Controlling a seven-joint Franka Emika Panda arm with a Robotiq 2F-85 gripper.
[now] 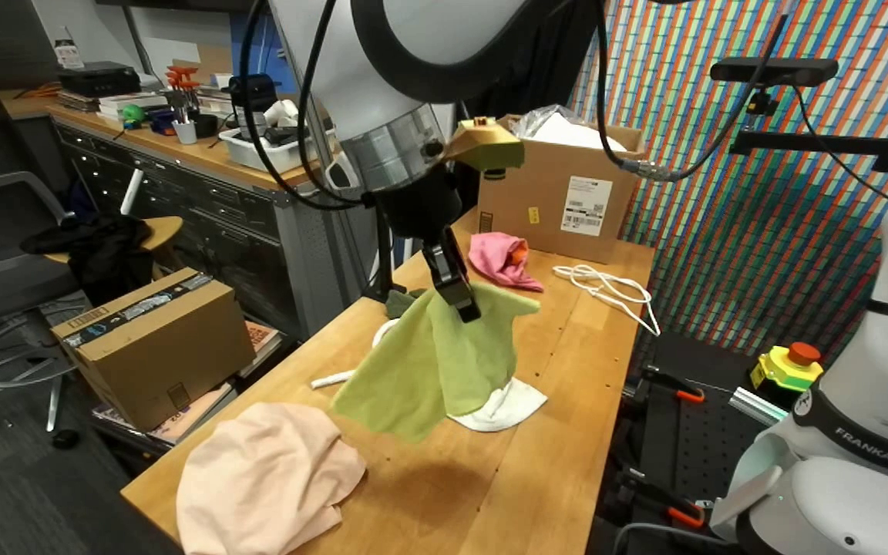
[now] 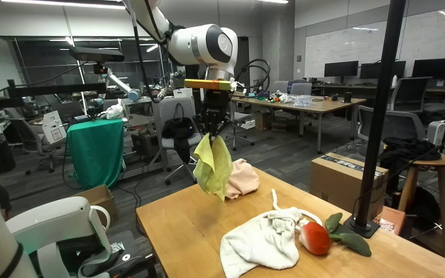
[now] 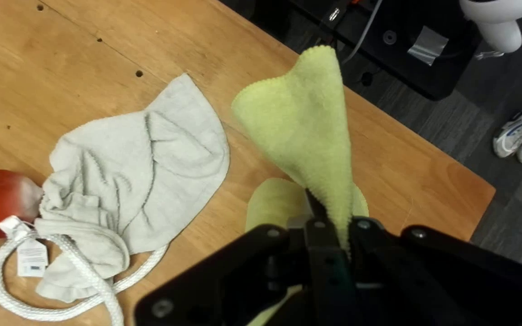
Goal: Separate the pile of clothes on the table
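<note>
Clamped in gripper [image 2: 212, 136]: yellow-green cloth [image 1: 444, 362], hung above table [image 1: 540, 470]. On it: peach cloth [image 1: 267, 478], white cloth [image 2: 261, 241], pink cloth [image 1: 499, 258]. In cardboard box [image 1: 533, 181]: clear plastic [image 1: 540, 122], white material [image 1: 567, 133]. In white bin [image 1: 284, 159]: assorted items [image 1: 280, 136].

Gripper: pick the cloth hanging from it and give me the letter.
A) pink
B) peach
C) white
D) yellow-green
D: in both exterior views the yellow-green cloth hangs from the gripper over the table.
</note>
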